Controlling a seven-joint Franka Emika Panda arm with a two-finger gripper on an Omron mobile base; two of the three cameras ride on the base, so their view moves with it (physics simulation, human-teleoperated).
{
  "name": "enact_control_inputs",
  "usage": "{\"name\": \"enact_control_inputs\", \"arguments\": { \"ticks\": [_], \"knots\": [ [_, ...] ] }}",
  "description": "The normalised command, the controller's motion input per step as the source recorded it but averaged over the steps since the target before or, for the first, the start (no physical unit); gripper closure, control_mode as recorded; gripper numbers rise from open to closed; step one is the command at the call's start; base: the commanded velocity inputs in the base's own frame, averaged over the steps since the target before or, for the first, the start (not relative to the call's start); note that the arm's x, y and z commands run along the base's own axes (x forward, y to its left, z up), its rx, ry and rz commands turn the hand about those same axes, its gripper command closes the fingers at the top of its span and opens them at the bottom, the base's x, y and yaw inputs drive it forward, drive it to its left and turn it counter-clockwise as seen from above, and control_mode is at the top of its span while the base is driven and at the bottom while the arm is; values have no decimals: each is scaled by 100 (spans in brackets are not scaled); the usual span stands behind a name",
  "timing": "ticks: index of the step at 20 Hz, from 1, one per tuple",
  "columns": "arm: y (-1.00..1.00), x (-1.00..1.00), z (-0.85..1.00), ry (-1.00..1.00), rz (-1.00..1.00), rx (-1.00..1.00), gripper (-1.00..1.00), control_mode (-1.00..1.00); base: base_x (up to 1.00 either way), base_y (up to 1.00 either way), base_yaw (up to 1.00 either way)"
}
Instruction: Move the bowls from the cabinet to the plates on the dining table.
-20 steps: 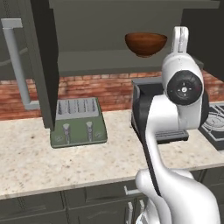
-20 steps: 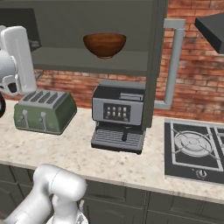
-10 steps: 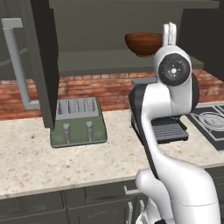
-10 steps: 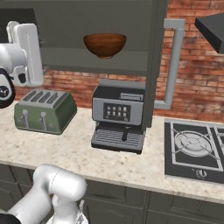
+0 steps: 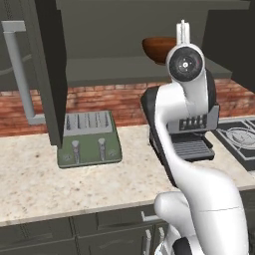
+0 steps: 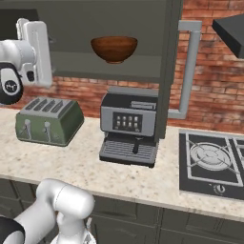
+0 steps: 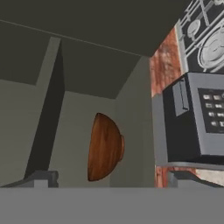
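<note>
A glossy reddish-brown bowl (image 6: 114,48) stands upright on the inner shelf (image 6: 105,66) of the open cabinet (image 5: 119,30). In the left base view my arm covers part of the bowl (image 5: 153,49). My gripper (image 7: 112,180) is open, level with the shelf and a short way in front of the bowl (image 7: 104,147), with nothing between its fingertips (image 7: 41,178). In the left base view the gripper (image 5: 183,29) shows edge-on above the wrist. The plates and the dining table are out of view.
On the speckled counter (image 6: 86,167) below the cabinet stand a green toaster (image 6: 47,119) and a grey coffee machine (image 6: 128,126). The open cabinet doors (image 5: 47,69) (image 6: 169,71) with silver handles flank the shelf. A stove (image 6: 212,164) lies to the right.
The arm has swung and the hand has risen and turned toward the shelf, coming closer to the brown bowl. The jaws have stayed wide apart.
</note>
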Motion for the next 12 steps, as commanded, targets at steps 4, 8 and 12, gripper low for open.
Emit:
{"name": "enact_control_inputs", "arguments": {
  "ticks": [4,8,12],
  "knots": [
    [3,32,0,1,-5,-3,-100,-100,0,0,0],
    [0,33,0,1,-4,-1,-100,-100,0,0,0],
    [0,35,0,2,-2,0,-100,-100,0,0,0]
  ]
}}
